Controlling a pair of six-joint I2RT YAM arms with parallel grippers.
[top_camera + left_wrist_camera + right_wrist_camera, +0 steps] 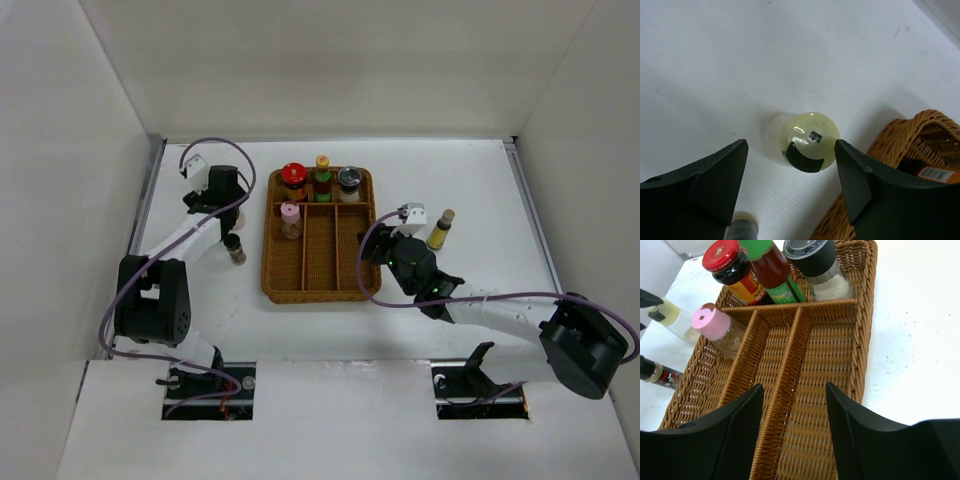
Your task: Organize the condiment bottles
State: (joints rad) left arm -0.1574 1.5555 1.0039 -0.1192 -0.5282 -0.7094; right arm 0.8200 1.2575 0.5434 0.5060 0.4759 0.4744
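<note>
In the top view, the red-capped jar (292, 178), the orange-yellow-capped bottle (323, 174) and the silver-grey-capped jar (349, 182) stand in the back compartments of the wicker tray (350, 285). The pink-capped jar (290, 218) stands in its left lane. The pale-green-capped bottle (809, 141) stands on the table left of the tray. My left gripper (791, 150) is open just above it, with the cap between the fingertips and a little ahead of them. The dark-brown-capped bottle (235, 248) stands nearby. The yellow bottle (440, 228) stands right of the tray. My right gripper (794, 390) is open and empty over the tray's right lanes.
The tray's rim (920, 135) lies close to the right of my left gripper. The dark-brown-capped bottle (742, 227) is just under my left finger. White walls close in the table at the left, back and right. The right arm's cable loops by the tray's right edge.
</note>
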